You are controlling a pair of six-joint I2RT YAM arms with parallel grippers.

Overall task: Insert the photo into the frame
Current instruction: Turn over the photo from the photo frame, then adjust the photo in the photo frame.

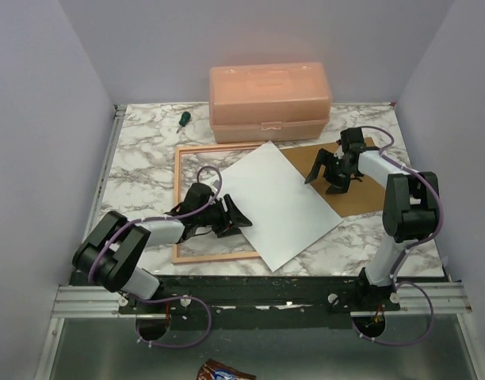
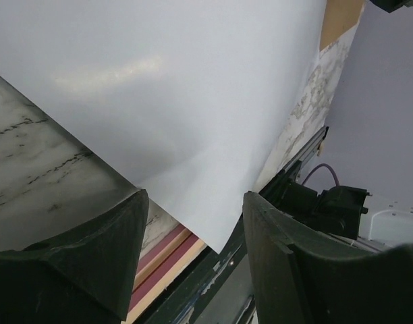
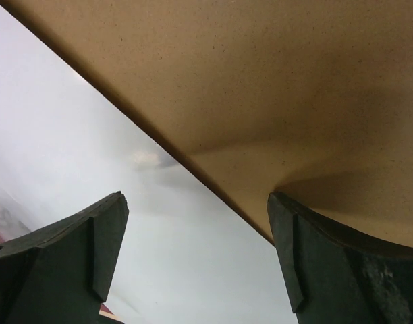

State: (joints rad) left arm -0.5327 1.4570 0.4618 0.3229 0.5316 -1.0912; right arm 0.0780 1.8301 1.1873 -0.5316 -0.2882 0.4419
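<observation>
Now: squaring the photo (image 1: 282,198)

Both jaws apart, empty: left gripper (image 1: 233,215) at the photo's near-left edge, right gripper (image 1: 328,170) over the backing board (image 1: 361,202). The photo lies white side up, skewed across the frame (image 1: 177,194). Next it likely needs turning square, then seating inside.

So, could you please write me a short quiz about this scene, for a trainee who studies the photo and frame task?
1. Which side of the photo faces up? A: the picture. B: the plain white back.
2. True or false: the right gripper stands open over the brown board.
3. Fill in: the left part of the photo lies across the thin rectangular ___.
Key: 1 B. 2 True. 3 frame.
</observation>
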